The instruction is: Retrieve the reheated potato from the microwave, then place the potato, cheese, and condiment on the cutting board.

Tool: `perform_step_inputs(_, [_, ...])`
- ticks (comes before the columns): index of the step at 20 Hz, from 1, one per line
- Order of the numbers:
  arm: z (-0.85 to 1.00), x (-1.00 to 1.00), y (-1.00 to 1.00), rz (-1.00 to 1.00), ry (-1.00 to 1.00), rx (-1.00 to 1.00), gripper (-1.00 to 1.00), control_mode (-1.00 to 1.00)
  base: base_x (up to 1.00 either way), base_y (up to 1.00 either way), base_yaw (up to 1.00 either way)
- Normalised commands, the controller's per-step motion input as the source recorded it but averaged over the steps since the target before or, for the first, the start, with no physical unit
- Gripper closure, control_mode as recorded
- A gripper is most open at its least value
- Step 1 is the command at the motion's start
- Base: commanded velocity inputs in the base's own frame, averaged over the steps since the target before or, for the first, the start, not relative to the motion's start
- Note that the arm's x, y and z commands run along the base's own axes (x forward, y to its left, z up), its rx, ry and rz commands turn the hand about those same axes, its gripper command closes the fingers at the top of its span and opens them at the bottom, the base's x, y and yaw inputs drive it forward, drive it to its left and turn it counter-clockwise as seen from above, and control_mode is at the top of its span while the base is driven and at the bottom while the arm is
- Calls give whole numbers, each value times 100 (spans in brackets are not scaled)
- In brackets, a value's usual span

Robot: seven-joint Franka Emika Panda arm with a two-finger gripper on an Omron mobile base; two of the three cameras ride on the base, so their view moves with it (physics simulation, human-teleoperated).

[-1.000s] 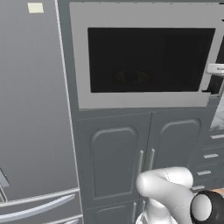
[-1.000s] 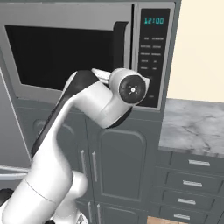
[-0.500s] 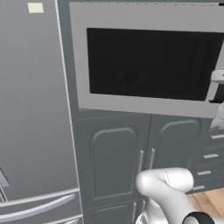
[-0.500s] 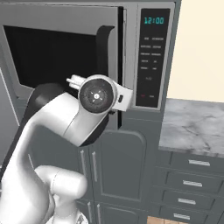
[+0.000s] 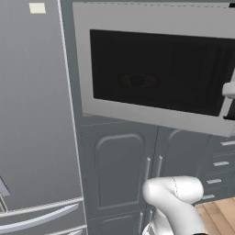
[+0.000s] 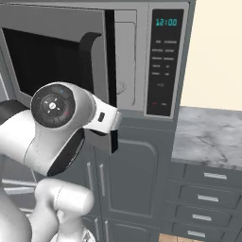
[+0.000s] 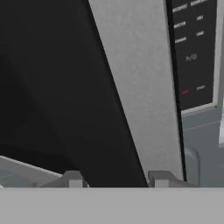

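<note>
At the microwave (image 6: 142, 61), whose door (image 6: 61, 71) is standing partly swung out, the gripper (image 7: 118, 178) is sitting against the door's handle, jaws apart with the handle between them. Right of the microwave a grey counter (image 6: 208, 137) is showing.

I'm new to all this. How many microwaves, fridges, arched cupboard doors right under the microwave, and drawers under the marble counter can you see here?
Microwave: 1
Fridge: 1
Arched cupboard doors: 2
Drawers: 4
Total: 8
</note>
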Motion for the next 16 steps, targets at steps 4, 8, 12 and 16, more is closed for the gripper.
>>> perform_step_inputs(4, [5,-72,20,-1,9,1,100,-100,0,0,0])
perform_step_inputs(8, [0,-27,8,-5,0,1,-100,-100,0,0,0])
perform_step_inputs(12, [3,-58,-33,-12,0,14,-100,-100,0,0,0])
perform_step_inputs(16, [14,-55,-41,-12,2,26,-100,-100,0,0,0])
